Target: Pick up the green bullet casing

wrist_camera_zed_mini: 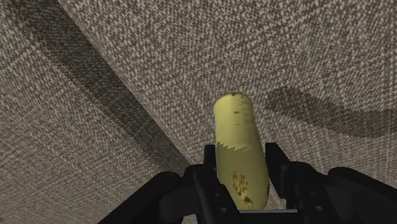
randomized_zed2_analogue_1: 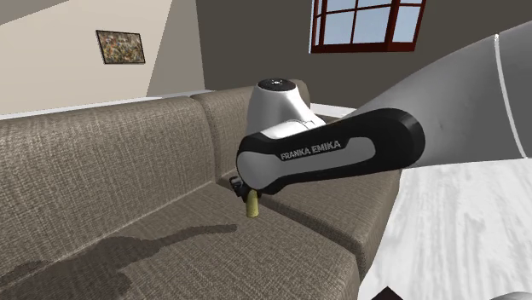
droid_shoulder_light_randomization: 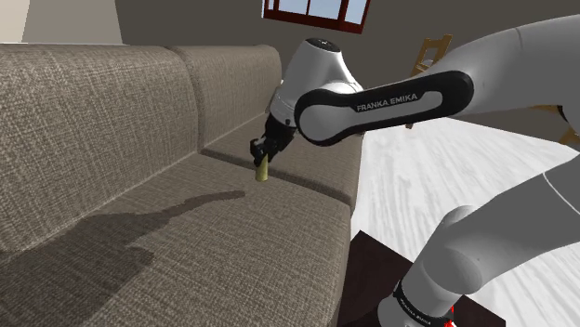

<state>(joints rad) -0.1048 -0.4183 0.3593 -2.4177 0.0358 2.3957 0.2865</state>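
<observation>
The white arm (droid_shoulder_light_randomization: 520, 65) bears a black band (droid_shoulder_light_randomization: 400, 100) lettered FRANKA EMIKA and a black end effector (droid_shoulder_light_randomization: 262, 151).

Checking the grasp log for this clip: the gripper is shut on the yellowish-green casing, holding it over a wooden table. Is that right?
Not quite: there is no wooden table. The gripper is shut on the yellowish-green casing, but holds it over the seat of a grey-brown fabric sofa, as the shoulder view shows.
</observation>
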